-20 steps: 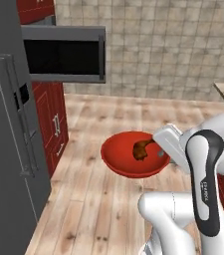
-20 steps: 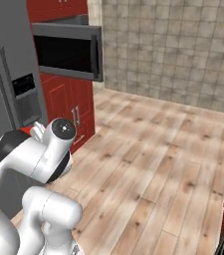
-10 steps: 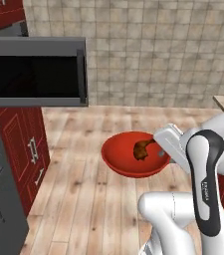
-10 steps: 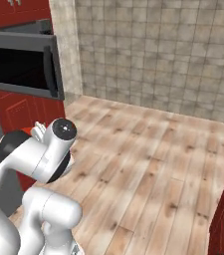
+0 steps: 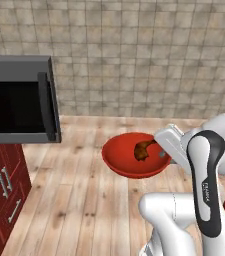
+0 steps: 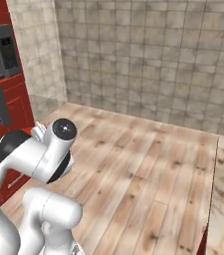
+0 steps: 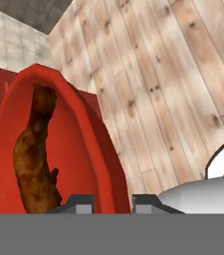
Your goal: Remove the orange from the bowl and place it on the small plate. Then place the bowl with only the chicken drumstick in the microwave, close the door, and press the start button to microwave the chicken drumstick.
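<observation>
the gripper (image 7: 113,201) pinches the rim of the bowl (image 5: 126,157), held in the air with only the chicken drumstick (image 5: 143,150) inside. the carrying step is underway; next the bowl must reach the open microwave (image 5: 14,105) at left.

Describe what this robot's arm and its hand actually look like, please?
The arm is made of smooth, rounded, glossy white segments with dark grey to black bands at the joints; one upright link carries a dark strip with small lettering too blurred to read. A round dark cap tops a joint in the right base view. The gripper ends in two small dark fingertips. No loose cables show.
</observation>
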You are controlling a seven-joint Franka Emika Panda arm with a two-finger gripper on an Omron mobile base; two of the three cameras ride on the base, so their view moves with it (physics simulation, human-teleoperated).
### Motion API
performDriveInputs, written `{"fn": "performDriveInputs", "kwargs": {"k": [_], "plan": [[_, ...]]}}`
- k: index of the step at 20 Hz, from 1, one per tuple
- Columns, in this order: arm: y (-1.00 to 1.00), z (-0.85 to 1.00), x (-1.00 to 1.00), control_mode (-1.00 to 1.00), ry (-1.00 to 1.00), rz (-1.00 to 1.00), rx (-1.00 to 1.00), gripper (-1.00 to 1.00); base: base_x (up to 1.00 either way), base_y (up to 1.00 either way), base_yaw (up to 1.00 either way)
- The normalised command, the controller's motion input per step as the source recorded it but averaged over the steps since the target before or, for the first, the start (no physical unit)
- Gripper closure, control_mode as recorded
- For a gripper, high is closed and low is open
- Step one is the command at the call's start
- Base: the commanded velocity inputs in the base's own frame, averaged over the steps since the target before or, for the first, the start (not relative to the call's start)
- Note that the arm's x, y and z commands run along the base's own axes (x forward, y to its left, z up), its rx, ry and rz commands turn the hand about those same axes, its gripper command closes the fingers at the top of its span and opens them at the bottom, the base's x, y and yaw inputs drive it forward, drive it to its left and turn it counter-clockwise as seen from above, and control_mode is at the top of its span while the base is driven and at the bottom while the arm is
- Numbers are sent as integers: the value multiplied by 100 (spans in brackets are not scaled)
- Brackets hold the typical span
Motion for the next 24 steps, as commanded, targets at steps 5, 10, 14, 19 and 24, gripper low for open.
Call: {"fn": "performDriveInputs", "kwargs": {"k": [5,10,14,19,24], "plan": [[0,0,0,100,0,0,0,100,100,-24,22],[0,0,0,100,0,0,0,100,100,0,46],[0,0,0,100,0,0,0,100,86,-16,49],[0,0,0,100,0,0,0,100,73,-12,50],[0,0,0,100,0,0,0,100,62,0,57]]}}
